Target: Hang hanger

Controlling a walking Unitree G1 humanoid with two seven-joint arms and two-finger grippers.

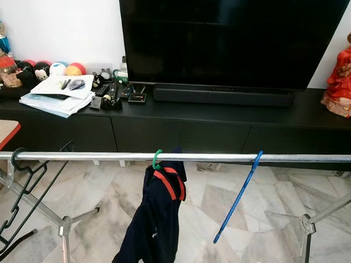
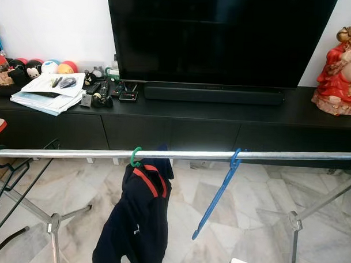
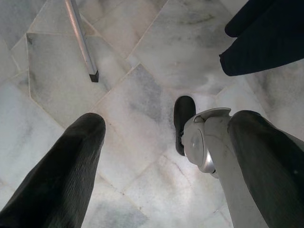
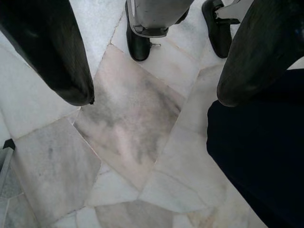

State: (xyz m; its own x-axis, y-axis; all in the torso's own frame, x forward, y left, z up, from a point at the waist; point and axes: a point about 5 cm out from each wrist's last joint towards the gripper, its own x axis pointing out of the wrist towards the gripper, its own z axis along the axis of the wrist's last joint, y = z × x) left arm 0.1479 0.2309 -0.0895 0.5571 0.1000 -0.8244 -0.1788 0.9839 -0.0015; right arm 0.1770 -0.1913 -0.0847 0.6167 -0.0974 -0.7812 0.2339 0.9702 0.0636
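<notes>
Blue hanger hooked on the metal rail, dangling tilted beside the dark garment on its green hanger, so hanging looks done. Black hanger at the rail's left end, maybe hooked, hard to tell. Left tool and right tool hang low over the marble floor, fingers apart, holding nothing, probably idle

One metal rail carries three hangers: a green one bearing one dark garment, a bare blue one, a black one; one television, one red figurine behind
</notes>
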